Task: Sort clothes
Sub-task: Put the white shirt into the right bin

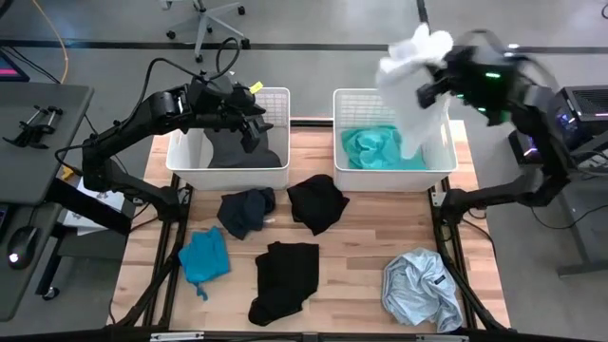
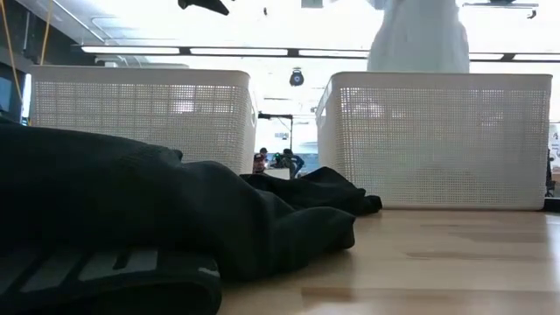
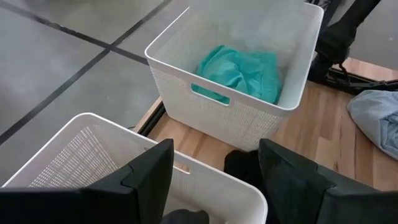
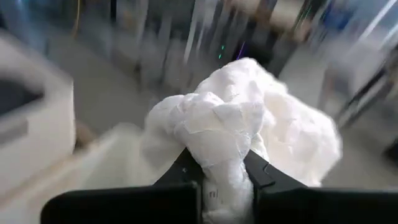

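The right gripper (image 4: 225, 177), its fingers pinched tight on a bunched white garment (image 1: 415, 71), hangs high above the right-hand basket (image 1: 445, 169), the cloth trailing down toward the teal garment (image 1: 378, 147) already lying inside. The step in hand looks like the delivery of a light-coloured piece to the light pile; the next move, by this reading, calls for lowering the cloth until its loose end is inside the basket walls and then parting the fingers so nothing drapes over the rim. Across the table the left gripper (image 3: 214, 171) hovers with its jaws wide and nothing between them over the left-hand basket (image 1: 180, 163), where a dark grey garment (image 1: 236, 152) rests. Five pieces lie unsorted on the wooden table (image 1: 361, 261): a navy garment (image 1: 245, 209) and a black garment (image 1: 317, 201) just in front of the baskets, a bright blue garment (image 1: 204, 256) near the left edge, a second black piece (image 1: 284, 278) at the front centre, and a pale grey-blue garment (image 1: 420, 288) at the front right. Nothing stands between the white cloth and its basket; the likelier snag is the fabric catching on the lattice wall. An office chair (image 1: 202, 17) stands on the floor beyond the table.
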Controlling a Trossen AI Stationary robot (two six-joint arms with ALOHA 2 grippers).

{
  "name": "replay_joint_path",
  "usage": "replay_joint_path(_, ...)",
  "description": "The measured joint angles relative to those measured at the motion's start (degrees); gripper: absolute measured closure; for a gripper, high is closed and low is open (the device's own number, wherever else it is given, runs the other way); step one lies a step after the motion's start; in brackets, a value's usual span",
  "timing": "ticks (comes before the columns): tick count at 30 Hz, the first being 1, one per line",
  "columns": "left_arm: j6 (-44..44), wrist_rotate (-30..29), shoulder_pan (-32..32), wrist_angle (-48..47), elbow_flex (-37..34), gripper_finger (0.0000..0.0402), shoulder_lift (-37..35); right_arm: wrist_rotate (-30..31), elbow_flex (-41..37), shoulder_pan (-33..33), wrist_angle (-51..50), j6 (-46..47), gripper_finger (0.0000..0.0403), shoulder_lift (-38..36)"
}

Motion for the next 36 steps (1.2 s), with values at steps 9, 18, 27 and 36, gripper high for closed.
replay_joint_path(9,-1.31,-0.01,-0.27,0.06,0.0,0.0179,0.0,-17.6,-36.15,-11.11,4.47,11.69,0.0377,0.23)
replay_joint_path(18,-2.97,0.03,-2.2,-0.16,0.0,0.0179,0.0,-30.71,-61.18,-12.98,25.52,20.35,0.0374,0.08)
replay_joint_path(27,-3.36,-5.81,-6.62,-7.79,0.02,0.0179,0.04,-31.51,-54.78,-13.15,18.84,25.61,0.0226,0.12)
replay_joint_path(36,-18.35,-9.65,-14.46,-23.63,-1.05,0.0179,0.01,-27.9,-28.55,-10.24,9.05,21.57,0.0155,-0.49)
